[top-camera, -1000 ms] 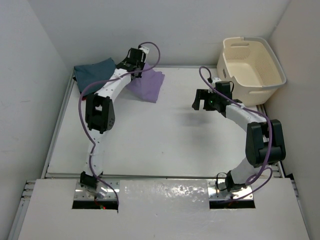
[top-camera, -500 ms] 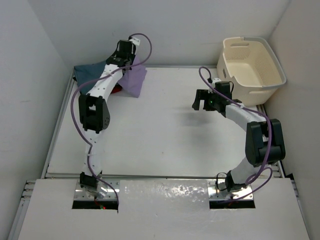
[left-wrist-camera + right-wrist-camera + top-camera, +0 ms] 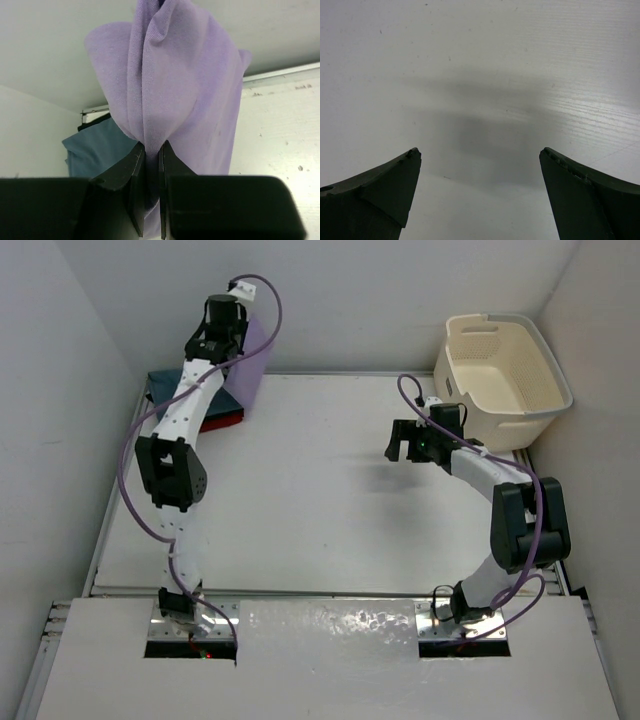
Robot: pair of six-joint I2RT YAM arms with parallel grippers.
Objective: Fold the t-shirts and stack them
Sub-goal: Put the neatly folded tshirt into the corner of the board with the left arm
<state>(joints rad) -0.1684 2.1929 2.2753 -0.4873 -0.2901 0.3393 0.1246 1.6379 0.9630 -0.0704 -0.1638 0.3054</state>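
My left gripper (image 3: pixel 238 340) is raised over the table's far left corner, shut on a bunched fold of the lavender t-shirt (image 3: pixel 252 365). In the left wrist view the lavender t-shirt (image 3: pixel 175 90) hangs from between the fingertips of the left gripper (image 3: pixel 151 147). Below it lies the folded slate blue-grey t-shirt (image 3: pixel 166 390), also in the left wrist view as the blue-grey t-shirt (image 3: pixel 95 150). A red t-shirt edge (image 3: pixel 226 423) peeks out under it. My right gripper (image 3: pixel 400 443) hovers right of the middle, and the right gripper (image 3: pixel 480 155) stands open over bare table.
A cream plastic tub (image 3: pixel 490 400) stands at the far right corner. The back wall and left wall close in on the corner where the left arm reaches. The white table (image 3: pixel 320 510) has a raised rail along its left and near edges.
The left arm has swung left and back and lifted the lavender t-shirt off the table, over the blue-grey one. The right arm has not moved.
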